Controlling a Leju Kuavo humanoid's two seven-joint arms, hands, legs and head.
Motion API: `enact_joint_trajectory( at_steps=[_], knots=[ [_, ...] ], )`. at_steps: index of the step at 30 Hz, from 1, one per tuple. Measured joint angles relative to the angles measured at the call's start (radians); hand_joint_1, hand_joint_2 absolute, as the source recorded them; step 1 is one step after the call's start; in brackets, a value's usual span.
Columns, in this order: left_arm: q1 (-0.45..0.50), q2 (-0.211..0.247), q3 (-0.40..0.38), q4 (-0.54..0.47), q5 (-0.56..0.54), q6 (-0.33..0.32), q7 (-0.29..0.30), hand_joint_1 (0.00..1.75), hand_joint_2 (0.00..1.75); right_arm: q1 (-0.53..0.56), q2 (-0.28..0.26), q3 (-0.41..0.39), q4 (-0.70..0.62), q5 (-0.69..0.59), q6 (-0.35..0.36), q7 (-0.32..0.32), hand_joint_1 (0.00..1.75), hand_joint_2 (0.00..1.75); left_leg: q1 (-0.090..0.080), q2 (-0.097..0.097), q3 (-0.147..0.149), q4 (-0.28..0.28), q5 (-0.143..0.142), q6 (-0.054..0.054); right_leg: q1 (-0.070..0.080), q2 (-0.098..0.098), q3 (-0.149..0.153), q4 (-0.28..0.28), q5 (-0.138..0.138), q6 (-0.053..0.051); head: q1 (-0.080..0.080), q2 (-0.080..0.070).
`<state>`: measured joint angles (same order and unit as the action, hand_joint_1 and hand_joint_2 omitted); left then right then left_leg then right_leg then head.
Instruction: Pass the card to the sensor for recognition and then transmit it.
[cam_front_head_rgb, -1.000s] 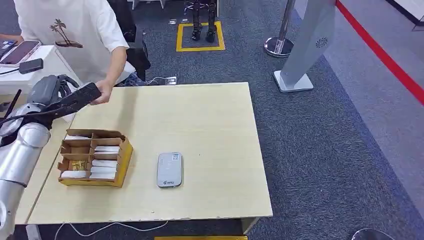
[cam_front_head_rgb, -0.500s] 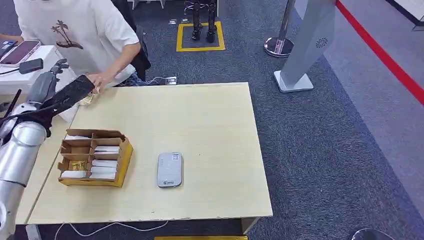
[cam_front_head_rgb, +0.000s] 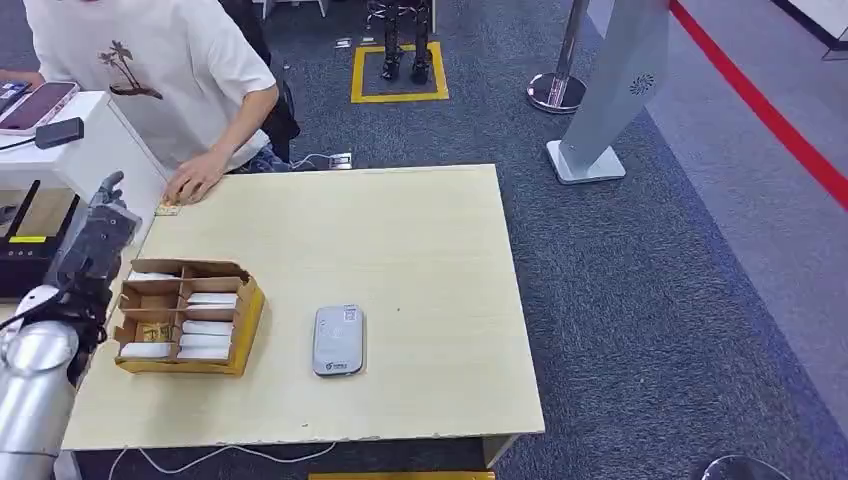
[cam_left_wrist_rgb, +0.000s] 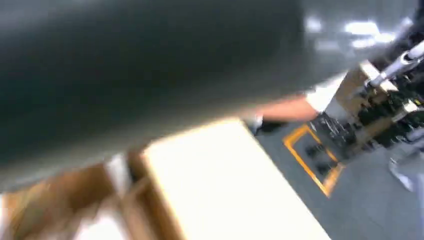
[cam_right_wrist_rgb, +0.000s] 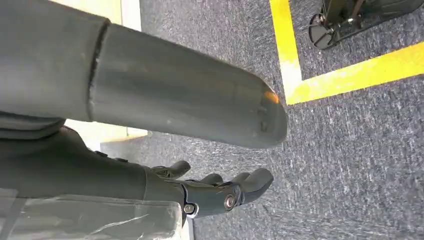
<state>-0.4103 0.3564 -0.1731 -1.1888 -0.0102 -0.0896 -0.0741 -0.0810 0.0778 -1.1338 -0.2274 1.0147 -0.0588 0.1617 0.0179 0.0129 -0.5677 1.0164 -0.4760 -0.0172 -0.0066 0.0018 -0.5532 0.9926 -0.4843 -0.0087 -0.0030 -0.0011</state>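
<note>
- At the lower centre of the head view, a grey card sensor (cam_front_head_rgb: 339, 340) is lying flat on the wooden table (cam_front_head_rgb: 400, 240); its small printed labels are too small to read.
- At the upper left, a person's hand (cam_front_head_rgb: 192, 183) is pressing a small card (cam_front_head_rgb: 167, 209) onto the table's far left corner.
- Just below and left of that card, the robot's left hand (cam_front_head_rgb: 97, 238) is hovering apart from it, fingers spread, holding nothing.
- A cardboard tray (cam_front_head_rgb: 186, 314) of white cards is sitting right of that hand.
- In the right wrist view, the right hand (cam_right_wrist_rgb: 215, 192) is hanging over carpet, fingers loosely curled, empty.
- The left wrist view is blurring heavily.
</note>
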Motion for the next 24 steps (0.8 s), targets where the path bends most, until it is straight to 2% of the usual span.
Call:
enact_joint_trajectory(
  at_steps=[4,8,12,18,24],
  knots=[
    [0.176,-0.037,0.048,-0.13,0.068,0.038,-0.038,0.0,0.0,0.005,0.004,-0.012,0.0,-0.006,-0.013,0.0,0.0,0.0,0.0,0.0,-0.001,0.0,0.0,0.0,0.0,-0.001,-0.001,0.0,0.0,0.0,0.0,0.0],
    [0.247,-0.068,0.061,-0.2,0.083,0.074,-0.054,0.0,0.0,0.006,0.007,-0.02,0.0,-0.013,-0.019,0.0,0.0,0.0,0.0,-0.002,-0.002,0.0,0.0,0.0,0.0,-0.003,0.0,0.0,0.0,0.0,0.0,0.0],
    [0.361,-0.113,0.069,-0.297,0.069,0.113,-0.093,0.0,0.0,0.012,0.013,-0.03,0.0,-0.018,-0.023,-0.003,0.0,0.0,0.0,0.0,-0.001,0.0,0.0,0.0,0.0,-0.001,0.0,0.0,0.0,0.0,0.0,0.0],
    [0.439,-0.157,0.072,-0.364,0.08,0.141,-0.13,0.0,0.0,0.013,0.016,-0.038,0.0,-0.018,-0.027,-0.003,0.0,0.0,0.0,-0.002,-0.001,0.0,0.0,0.0,0.0,-0.003,0.0,0.0,0.0,0.0,0.0,0.0],
    [0.461,-0.206,0.087,-0.387,0.102,0.172,-0.183,0.0,0.0,0.013,0.018,-0.038,0.0,-0.016,-0.028,-0.014,0.0,0.0,0.0,-0.002,-0.001,0.0,0.0,0.0,0.0,-0.003,0.001,0.0,0.0,0.0,0.001,0.0]
  ],
)
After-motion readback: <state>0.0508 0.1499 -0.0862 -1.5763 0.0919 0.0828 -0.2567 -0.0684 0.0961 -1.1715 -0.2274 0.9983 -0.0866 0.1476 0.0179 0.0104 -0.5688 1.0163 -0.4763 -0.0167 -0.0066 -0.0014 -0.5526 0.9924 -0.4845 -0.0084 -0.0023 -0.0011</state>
